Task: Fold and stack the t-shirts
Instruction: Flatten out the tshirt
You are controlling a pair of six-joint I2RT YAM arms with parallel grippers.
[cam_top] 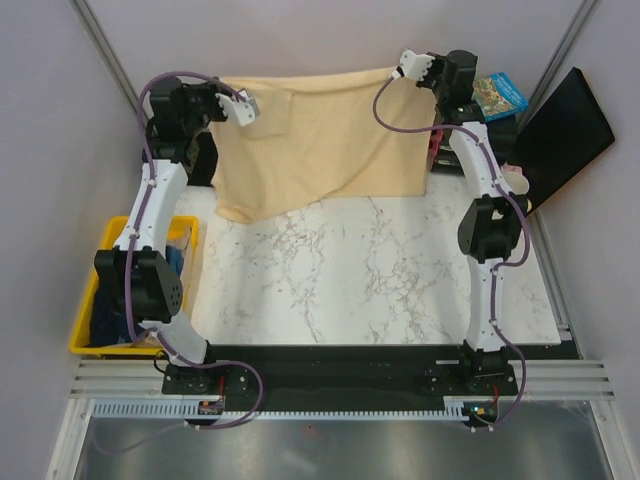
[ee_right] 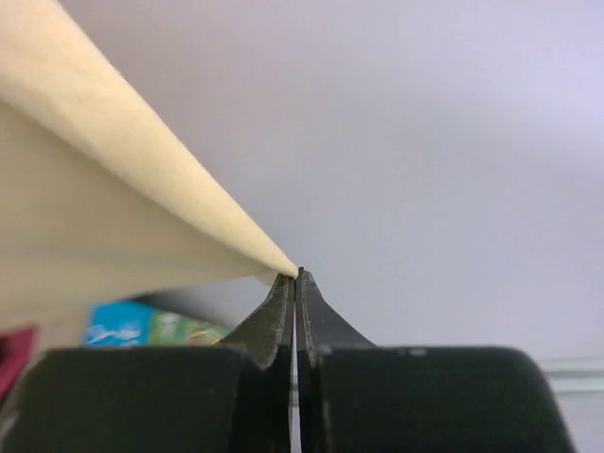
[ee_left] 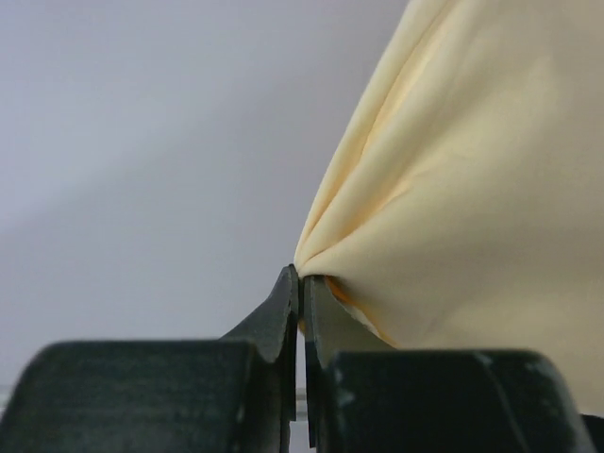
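Observation:
A large pale cream-yellow t-shirt [cam_top: 320, 140] hangs stretched between both arms at the far side of the table, its lower edge draping onto the marble top. My left gripper [cam_top: 247, 108] is shut on its left upper edge; in the left wrist view the cloth [ee_left: 472, 189] bunches right at the closed gripper [ee_left: 302, 278]. My right gripper [cam_top: 402, 68] is shut on the right upper corner, and the cloth [ee_right: 85, 208] runs taut to the closed gripper [ee_right: 297, 276]. A black cloth shows at the far left of the table.
A yellow basket [cam_top: 90, 300] with dark blue cloth inside stands at the left table edge. A black panel [cam_top: 560, 135] leans at the far right beside a colourful box [cam_top: 498, 95]. The marble tabletop [cam_top: 370, 280] lies between the arms.

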